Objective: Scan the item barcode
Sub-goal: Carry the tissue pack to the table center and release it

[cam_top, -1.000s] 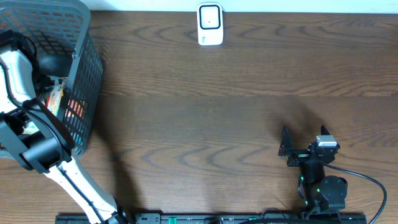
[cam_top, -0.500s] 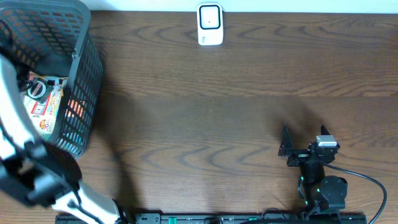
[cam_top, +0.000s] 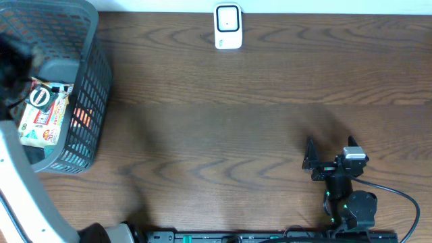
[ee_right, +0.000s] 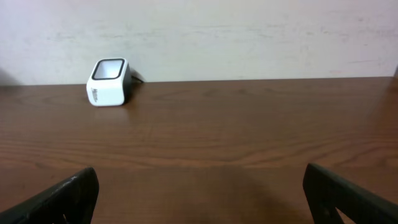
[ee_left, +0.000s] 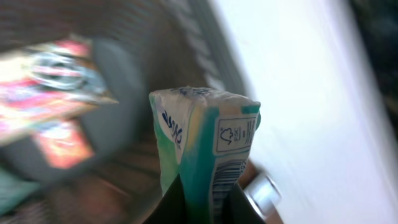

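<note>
In the left wrist view, a green and white packet [ee_left: 205,137] stands upright with my left gripper [ee_left: 202,198] shut on its lower end. A barcode [ee_left: 224,180] shows on its right face, just above the fingers. From overhead the packet cannot be made out; only the white left arm [cam_top: 13,192] shows at the left edge. The white scanner [cam_top: 228,27] stands at the table's far edge and also shows as the scanner [ee_right: 109,82] in the right wrist view. My right gripper [cam_top: 310,160] rests low at the front right, open and holding nothing.
A dark mesh basket [cam_top: 88,81] stands at the far left with colourful packets [cam_top: 44,115] inside. The wall runs behind the scanner. A cable [cam_top: 398,199] loops beside the right arm's base.
The left arm has swung out of the basket toward the left edge, uncovering the packets inside. The right arm has not moved.
</note>
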